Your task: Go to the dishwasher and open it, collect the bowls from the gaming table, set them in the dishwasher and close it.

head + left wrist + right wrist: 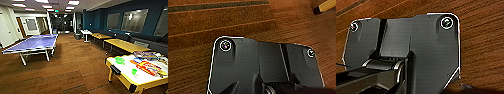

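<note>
A: Two big things are taking most of the head view, so we are logging them first. We are seeing brown wood-look floor (75, 67) spreading across the room, and a blue table-tennis table (35, 43) standing on it at the left.

B: Agreed. We are noting next the gaming table (140, 79) at lower right, white-topped with a yellow edge and dark corners. Beyond it, along the dark blue wall (100, 20), we are recording plain yellow-wood tables (125, 45), one behind the other.

A: On the white top we are counting bowls. We are marking a wide bright green bowl (120, 60) near the table's far left corner, and a small green bowl (134, 71) nearer to us, well apart from the first.

B: We are also seeing colourful flat game boxes (148, 67) lying to the right of both bowls, some overlapping. We are not making out an orange bowl with any certainty, so we are leaving it unlogged.

A: Wrist views now. In the left wrist view we are looking down at floor and stepped brown carpet strips, with a yellow table leg with a dark foot (324, 7) at one corner.

B: In the right wrist view we are seeing floor planks around the robot's dark plate.

A: Jaws, either arm?

B: We are writing "cannot tell" for both; the fingers are not resolving.
</note>
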Controlling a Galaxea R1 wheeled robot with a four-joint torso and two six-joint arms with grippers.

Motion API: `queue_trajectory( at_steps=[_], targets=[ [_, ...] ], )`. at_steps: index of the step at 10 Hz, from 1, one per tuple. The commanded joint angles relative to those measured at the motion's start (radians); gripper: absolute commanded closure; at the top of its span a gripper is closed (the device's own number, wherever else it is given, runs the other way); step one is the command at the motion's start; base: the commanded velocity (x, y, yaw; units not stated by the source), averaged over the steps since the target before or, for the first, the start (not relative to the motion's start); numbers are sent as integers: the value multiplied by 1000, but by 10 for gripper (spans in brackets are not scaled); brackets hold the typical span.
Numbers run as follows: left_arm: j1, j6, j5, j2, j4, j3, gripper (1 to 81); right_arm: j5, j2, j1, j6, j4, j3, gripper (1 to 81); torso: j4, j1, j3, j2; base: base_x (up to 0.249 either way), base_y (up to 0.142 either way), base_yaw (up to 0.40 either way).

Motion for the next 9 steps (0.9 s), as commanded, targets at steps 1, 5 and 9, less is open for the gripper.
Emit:
queue_trajectory(
  at_steps=[1, 5, 9],
  targets=[
    [-51, -1, 42, -6, 3, 4, 10, -50, -6, 54, 0, 0, 1, 10, 0, 0, 0, 0, 0, 0, 0],
    [-51, -1, 43, -10, 1, 4, 10, -50, -6, 54, 0, 0, 3, 10, 0, 0, 0, 0, 0, 0, -21],
    [-49, -2, 43, -10, 3, 4, 10, -50, -8, 53, 0, 0, -1, 10, 0, 0, 0, 0, 0, 0, -316]
  ],
)
